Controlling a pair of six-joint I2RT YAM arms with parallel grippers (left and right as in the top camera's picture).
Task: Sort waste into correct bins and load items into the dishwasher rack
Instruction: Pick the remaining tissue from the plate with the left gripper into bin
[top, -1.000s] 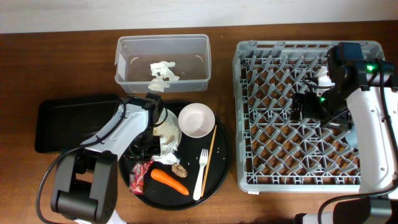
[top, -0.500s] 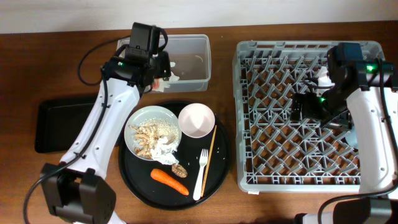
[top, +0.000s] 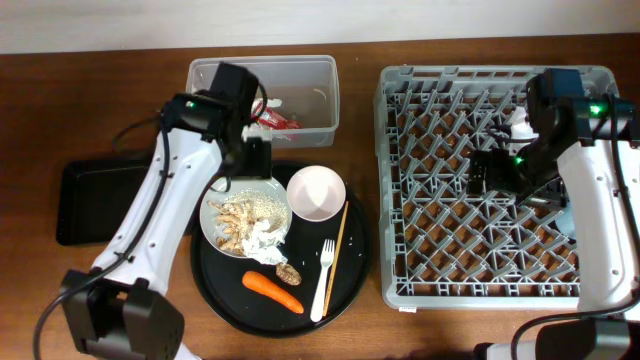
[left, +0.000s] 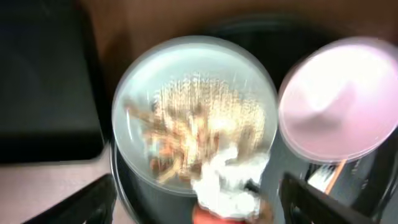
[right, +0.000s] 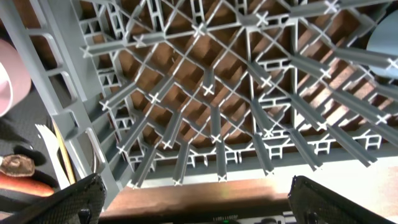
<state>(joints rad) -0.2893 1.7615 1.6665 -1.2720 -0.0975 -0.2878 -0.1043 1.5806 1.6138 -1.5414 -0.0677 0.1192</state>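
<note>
Brown wooden tabletop (top: 100, 110). Grey dishwasher rack (top: 440, 270) at right holds a light blue cup (right: 387, 37). Right gripper (top: 485, 170) sits low over the grid, jaws spread, empty. Round black tray (top: 225, 295) carries a pale green plate (top: 208, 225) of rice scraps (top: 240, 210) and tissue (top: 262, 240), with the bowl (top: 316, 193), carrot (top: 272, 291) and fork (top: 322, 280) alongside. Clear tub (top: 205, 90) holds the red wrapper (top: 277, 120). Left gripper (top: 255, 160) is above the plate's rear rim, jaws apart, empty.

Overhead: bright, even, diffuse light; sharp focus; soft faint shadows beside rack (top: 385, 200).
Left wrist: heavy motion blur throughout; plate (left: 134, 93) smeared; bowl (left: 339, 99) washed out; corners dark.
Right wrist: crisp grid; wide-angle stretch at edges; pale overexposed strip along bottom.
</note>
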